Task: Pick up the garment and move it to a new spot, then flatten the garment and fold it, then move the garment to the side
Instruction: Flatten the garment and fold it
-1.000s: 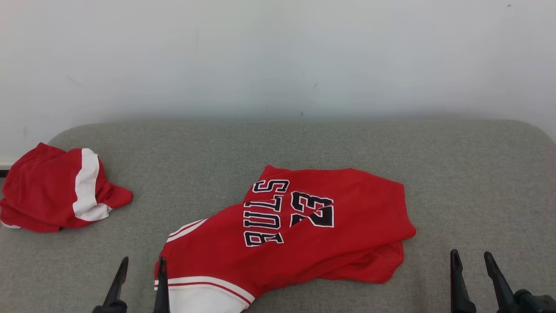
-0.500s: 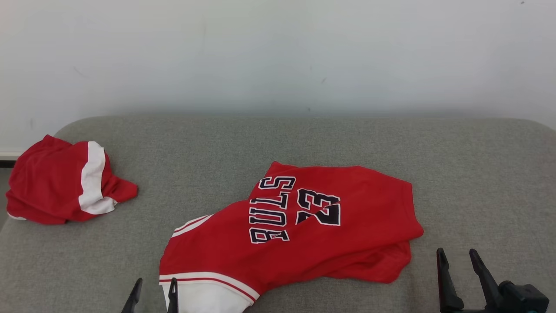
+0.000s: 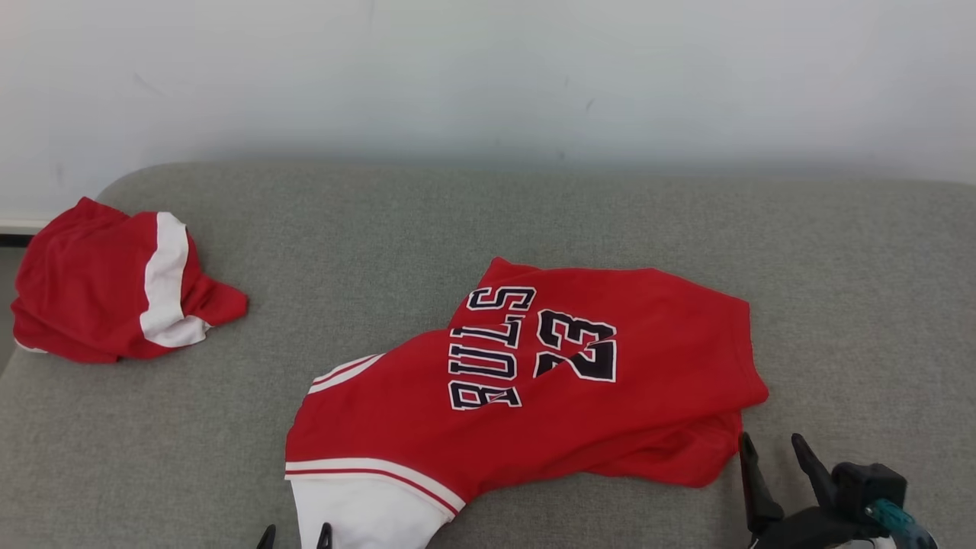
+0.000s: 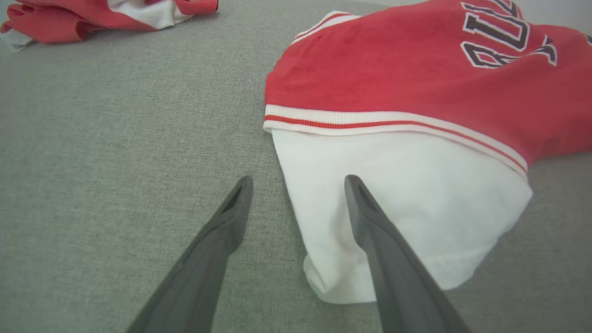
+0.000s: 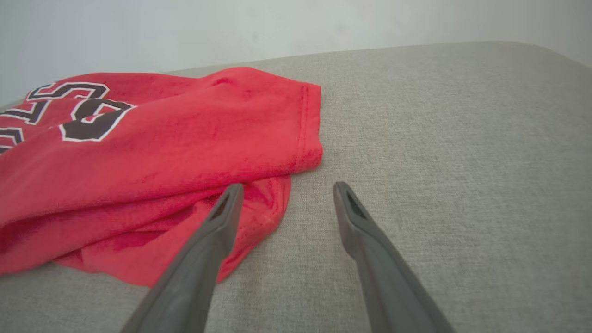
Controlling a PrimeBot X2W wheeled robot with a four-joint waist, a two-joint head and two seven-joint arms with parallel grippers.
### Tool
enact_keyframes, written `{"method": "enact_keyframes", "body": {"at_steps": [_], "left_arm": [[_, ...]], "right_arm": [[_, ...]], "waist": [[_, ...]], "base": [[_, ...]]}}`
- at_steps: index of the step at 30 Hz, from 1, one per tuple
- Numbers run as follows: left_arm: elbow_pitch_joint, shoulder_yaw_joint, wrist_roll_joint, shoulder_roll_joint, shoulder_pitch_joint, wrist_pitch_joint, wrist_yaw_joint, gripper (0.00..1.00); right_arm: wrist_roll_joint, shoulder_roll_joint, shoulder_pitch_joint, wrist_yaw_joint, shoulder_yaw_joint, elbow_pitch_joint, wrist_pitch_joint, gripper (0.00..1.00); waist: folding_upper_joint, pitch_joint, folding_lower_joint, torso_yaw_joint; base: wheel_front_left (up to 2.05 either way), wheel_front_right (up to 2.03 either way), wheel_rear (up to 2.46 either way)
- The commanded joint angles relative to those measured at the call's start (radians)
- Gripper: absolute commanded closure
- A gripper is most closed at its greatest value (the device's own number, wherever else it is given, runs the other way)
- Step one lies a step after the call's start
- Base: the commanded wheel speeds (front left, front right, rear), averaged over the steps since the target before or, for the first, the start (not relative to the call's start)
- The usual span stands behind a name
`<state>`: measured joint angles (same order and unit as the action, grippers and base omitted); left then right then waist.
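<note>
Red basketball jersey (image 3: 534, 389) lying crumpled on a grey fabric-covered surface (image 3: 427, 221), at centre and toward the near edge, with a white wall (image 3: 488, 69) behind. The jersey's long axis runs left to right. Navy, white-edged lettering (image 3: 488, 351) and the number 23 (image 3: 576, 347) face upward and are broken by a diagonal fold. A white section (image 4: 416, 194), bordered by red-and-white striped trim (image 4: 370, 122), forms the jersey's near-left end. At its right end two red layers overlap, the lower one protruding toward the near side. A second garment (image 3: 114, 286), red with a white band, sits bunched at the far left edge of the surface, well apart from the jersey. Left gripper (image 4: 298, 181): fingers spread apart, empty, straddling the left edge of the white section, one finger over bare grey fabric and the other over the white cloth; contact with the cloth cannot be told. Right gripper (image 5: 287, 186): fingers likewise spread apart and empty, at the jersey's near-right corner, its left finger over the hem of the lower red layer and its right finger over bare surface.
</note>
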<state>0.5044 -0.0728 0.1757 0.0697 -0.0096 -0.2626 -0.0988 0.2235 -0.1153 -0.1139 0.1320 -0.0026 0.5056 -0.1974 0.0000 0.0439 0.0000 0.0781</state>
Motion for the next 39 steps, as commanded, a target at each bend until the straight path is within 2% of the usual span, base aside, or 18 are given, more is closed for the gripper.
{"method": "enact_keyframes", "body": {"at_steps": [1,11,19,21,22,23,24,25,30,36,39], "left_arm": [[0.016,-0.001,0.010,-0.002,-0.020,-0.003,-0.005,0.00],[0.156,-0.032,0.042,-0.006,-0.072,-0.003,-0.018,0.00],[0.206,-0.074,0.094,-0.015,-0.090,0.005,-0.027,0.00],[0.220,-0.094,0.104,-0.016,-0.098,0.011,-0.030,0.28],[0.227,-0.104,0.108,-0.017,-0.101,0.016,-0.031,0.47],[0.239,-0.123,0.121,-0.019,-0.106,0.020,-0.032,0.77],[0.244,-0.131,0.126,-0.019,-0.111,0.020,-0.033,0.98],[0.248,-0.137,0.133,-0.018,-0.115,0.020,-0.033,1.00],[0.248,-0.162,0.159,-0.018,-0.127,0.011,-0.032,1.00],[0.157,-0.166,0.168,-0.011,-0.118,-0.001,-0.032,1.00],[0.062,-0.156,0.185,-0.004,-0.117,-0.003,-0.031,1.00]], "right_arm": [[0.002,-0.007,-0.024,-0.002,0.009,0.035,-0.009,0.00],[0.014,0.008,-0.144,-0.002,0.066,0.269,-0.052,0.00],[0.022,0.023,-0.211,-0.002,0.087,0.410,-0.060,0.00],[0.028,0.029,-0.231,-0.002,0.089,0.439,-0.063,0.00],[0.034,0.031,-0.239,-0.002,0.086,0.455,-0.063,0.02],[0.048,0.035,-0.256,-0.002,0.086,0.491,-0.061,1.00],[0.054,0.038,-0.261,-0.002,0.089,0.505,-0.060,1.00],[0.058,0.040,-0.266,-0.002,0.095,0.516,-0.061,1.00],[0.078,0.029,-0.262,-0.002,0.106,0.512,-0.065,1.00],[0.093,-0.007,-0.213,-0.002,0.103,0.382,-0.067,1.00],[0.106,-0.032,-0.182,-0.002,0.115,0.284,-0.067,1.00]], "waist": [[0.0000,0.013,0.0000,0.006],[0.0000,0.019,0.0000,0.010],[0.0000,0.016,0.0000,0.008],[0.0000,0.017,0.0000,0.007],[0.0000,0.016,0.0000,0.007],[0.0000,0.015,0.0000,0.010],[0.0000,0.013,0.0000,0.012],[0.0000,0.012,0.0000,0.014],[0.0000,0.004,0.0000,0.015],[0.0000,-0.005,0.0000,0.006],[0.0000,-0.008,0.0000,-0.004]], "base": [[0.00,0.00,0.00],[0.00,0.00,0.00],[0.00,0.00,0.00],[0.00,0.00,0.00],[0.00,0.00,0.00],[0.00,0.00,0.00],[0.00,0.00,0.00],[0.00,0.00,0.00],[0.00,0.00,0.00],[0.00,0.00,0.00],[0.00,0.00,0.00]]}}
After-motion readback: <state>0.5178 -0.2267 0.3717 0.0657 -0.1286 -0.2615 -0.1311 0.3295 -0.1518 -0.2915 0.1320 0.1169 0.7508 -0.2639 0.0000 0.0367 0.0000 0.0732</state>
